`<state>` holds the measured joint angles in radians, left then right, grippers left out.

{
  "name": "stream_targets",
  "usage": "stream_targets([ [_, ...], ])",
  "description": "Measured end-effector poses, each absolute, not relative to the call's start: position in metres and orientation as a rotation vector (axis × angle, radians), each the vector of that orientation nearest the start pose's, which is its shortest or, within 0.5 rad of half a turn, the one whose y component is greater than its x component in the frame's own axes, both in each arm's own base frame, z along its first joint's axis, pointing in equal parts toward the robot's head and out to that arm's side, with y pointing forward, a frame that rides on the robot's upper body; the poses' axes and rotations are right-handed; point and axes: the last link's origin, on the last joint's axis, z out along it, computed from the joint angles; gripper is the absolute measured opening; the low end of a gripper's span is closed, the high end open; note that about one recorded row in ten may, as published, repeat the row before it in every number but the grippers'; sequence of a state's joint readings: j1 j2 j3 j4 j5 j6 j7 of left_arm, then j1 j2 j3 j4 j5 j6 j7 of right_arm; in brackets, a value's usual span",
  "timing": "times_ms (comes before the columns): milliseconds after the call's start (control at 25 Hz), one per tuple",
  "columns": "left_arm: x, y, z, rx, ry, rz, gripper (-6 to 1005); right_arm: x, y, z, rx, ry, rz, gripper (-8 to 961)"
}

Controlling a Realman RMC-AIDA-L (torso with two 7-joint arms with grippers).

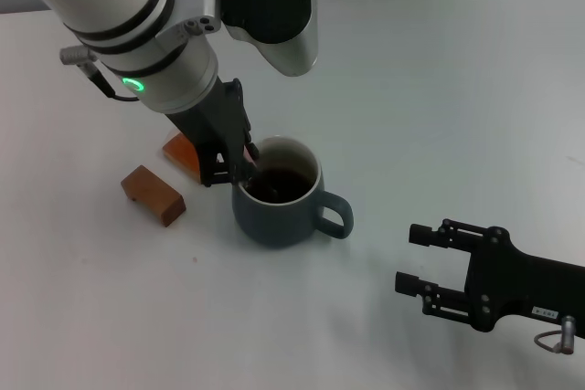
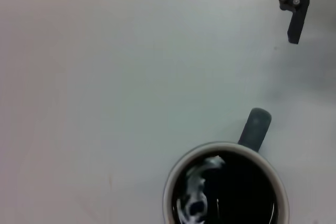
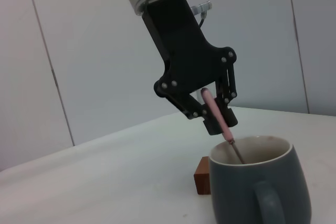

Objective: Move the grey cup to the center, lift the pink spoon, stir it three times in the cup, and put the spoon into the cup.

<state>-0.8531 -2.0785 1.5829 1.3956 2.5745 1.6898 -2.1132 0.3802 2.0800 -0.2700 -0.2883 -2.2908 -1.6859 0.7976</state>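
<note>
- Grey cup stands near the middle of the white tabletop, handle turned toward the right gripper, dark liquid inside
- Left gripper has its jaws closed on the pale handle of the pink spoon, whose metal stem slants down past the rim into the cup
- Letting go of the spoon in the cup seems to be the step in hand; a wide sweep could knock the stem against the cup wall and shove or tip the cup, slopping liquid onto the tabletop
- Grip sits high on a slim handle, so the spoon may twist or slip between the jaws
- Releasing from this tilt, the spoon might lever over the rim and fall out
- Two wooden blocks lie just beside the cup on the left arm's side; a low swing could clip them
- Right gripper rests toward the near right edge with jaws apart, well apart from the cup
</note>
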Motion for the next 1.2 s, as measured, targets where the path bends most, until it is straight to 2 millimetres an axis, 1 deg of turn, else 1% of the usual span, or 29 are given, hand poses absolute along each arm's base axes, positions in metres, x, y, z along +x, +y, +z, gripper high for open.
stream_targets([
  [40,-0.083,0.350,-0.027,-2.903,0.228,0.795,139,0.316,0.228,-0.043,-2.659,0.506,0.889,670],
  [80,-0.084,0.350,-0.028,-2.903,0.188,0.805,139,0.316,0.228,-0.043,-2.659,0.506,0.889,671],
  [240,-0.083,0.350,-0.028,-2.910,0.177,0.790,218,0.316,0.228,-0.043,-2.660,0.506,0.888,671],
  [280,-0.081,0.347,-0.029,-2.937,0.179,0.741,237,0.316,0.228,-0.043,-2.659,0.506,0.888,671],
  [320,-0.081,0.347,-0.029,-2.937,0.179,0.741,257,0.317,0.228,-0.042,-2.659,0.506,0.888,671],
  [400,-0.077,0.344,-0.027,-2.987,0.173,0.624,296,0.317,0.228,-0.042,-2.659,0.506,0.886,671],
  [440,-0.070,0.342,-0.016,-3.026,0.154,0.443,316,0.317,0.228,-0.042,-2.659,0.505,0.886,671],
  [480,-0.070,0.342,-0.016,-3.026,0.154,0.443,335,0.317,0.228,-0.042,-2.659,0.505,0.885,671],
  [520,-0.064,0.342,-0.002,-3.051,0.126,0.227,355,0.317,0.228,-0.042,-2.658,0.505,0.885,671],
  [560,-0.059,0.343,0.015,-3.053,0.093,-0.016,410,0.317,0.228,-0.041,-2.656,0.505,0.885,671],
  [600,-0.059,0.343,0.015,-3.053,0.093,-0.016,465,0.317,0.228,-0.041,-2.656,0.505,0.885,671],
  [680,-0.063,0.343,0.043,-3.011,0.040,-0.356,576,0.317,0.229,-0.041,-2.654,0.505,0.885,671],
  [720,-0.066,0.342,0.052,-2.988,0.032,-0.473,631,0.317,0.229,-0.041,-2.653,0.505,0.885,671],
  [760,-0.082,0.340,0.073,-2.897,-0.004,-0.748,656,0.317,0.229,-0.041,-2.651,0.504,0.884,671],
  [800,-0.082,0.340,0.073,-2.897,-0.004,-0.748,681,0.317,0.229,-0.041,-2.651,0.504,0.884,671],
  [920,-0.119,0.333,0.090,-2.726,-0.036,-1.073,756,0.318,0.229,-0.040,-2.648,0.505,0.882,671],
  [960,-0.149,0.325,0.091,-2.615,-0.062,-1.203,781,0.319,0.228,-0.039,-2.644,0.506,0.880,671],
  [1000,-0.149,0.325,0.091,-2.615,-0.062,-1.203,781,0.319,0.228,-0.039,-2.644,0.506,0.880,671],
  [1040,-0.161,0.320,0.090,-2.570,-0.055,-1.240,782,0.319,0.228,-0.039,-2.640,0.503,0.879,671],
  [1080,-0.188,0.307,0.084,-2.479,-0.014,-1.287,782,0.320,0.228,-0.039,-2.636,0.501,0.879,671],
  [1120,-0.198,0.301,0.081,-2.452,0.003,-1.289,783,0.320,0.228,-0.038,-2.632,0.499,0.879,671],
  [1160,-0.222,0.287,0.071,-2.394,0.032,-1.271,783,0.320,0.228,-0.037,-2.625,0.498,0.880,671],
  [1200,-0.222,0.287,0.071,-2.394,0.032,-1.271,783,0.320,0.228,-0.037,-2.625,0.498,0.880,671],
])
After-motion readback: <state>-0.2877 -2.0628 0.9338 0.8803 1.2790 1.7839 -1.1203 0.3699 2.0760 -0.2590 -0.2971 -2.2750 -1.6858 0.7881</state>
